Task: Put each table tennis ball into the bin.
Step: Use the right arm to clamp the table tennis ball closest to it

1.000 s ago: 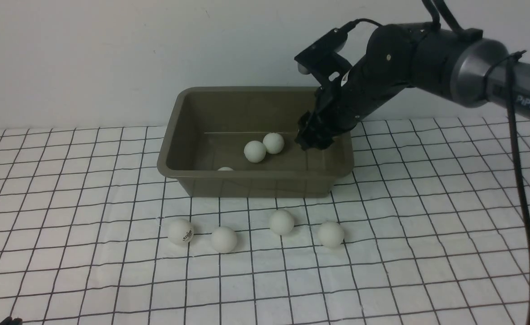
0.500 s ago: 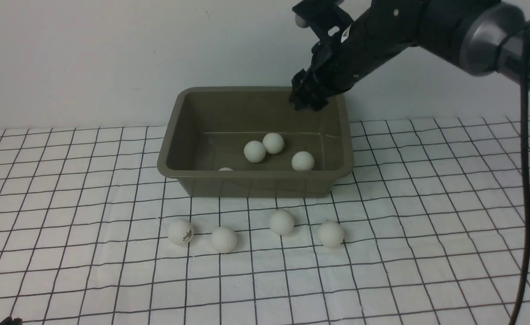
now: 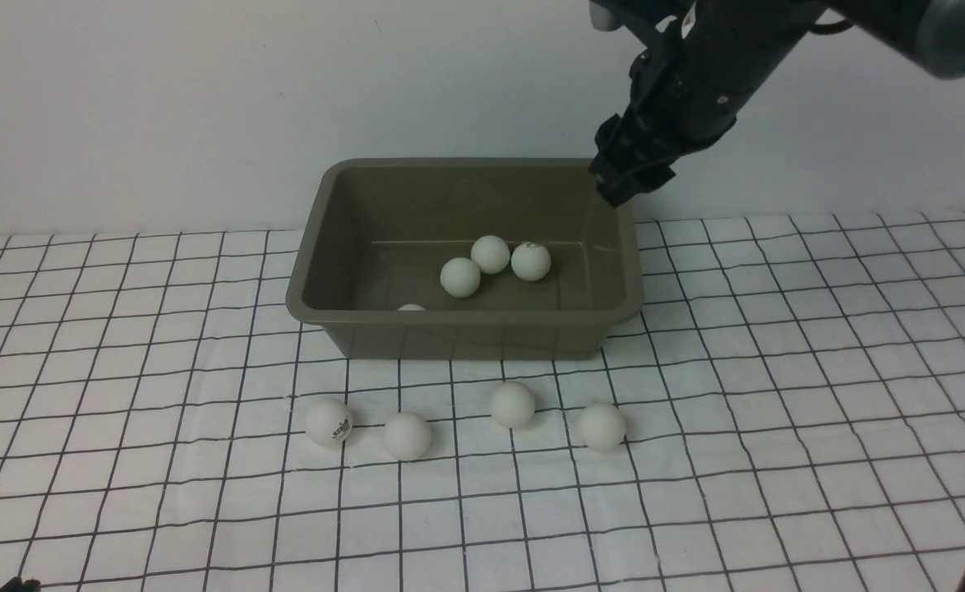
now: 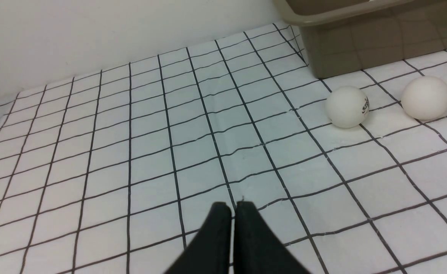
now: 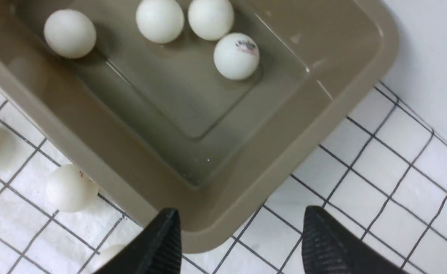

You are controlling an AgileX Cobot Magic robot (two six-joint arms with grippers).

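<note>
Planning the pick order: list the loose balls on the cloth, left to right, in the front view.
From the left: logo ball → nearest plain ball → ball closest to the bin → rightmost ball.

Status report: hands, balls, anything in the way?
Right hand open, empty, raised over bin corner. Left hand shut, empty. Four balls inside, four balls on cloth in front. Nothing blocking.

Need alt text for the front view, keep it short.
An olive-brown bin sits on a white gridded cloth with four table tennis balls inside, one barely showing over the near wall. Four more balls lie in a loose row on the cloth in front. The right gripper hangs above the bin's far right corner.
</note>
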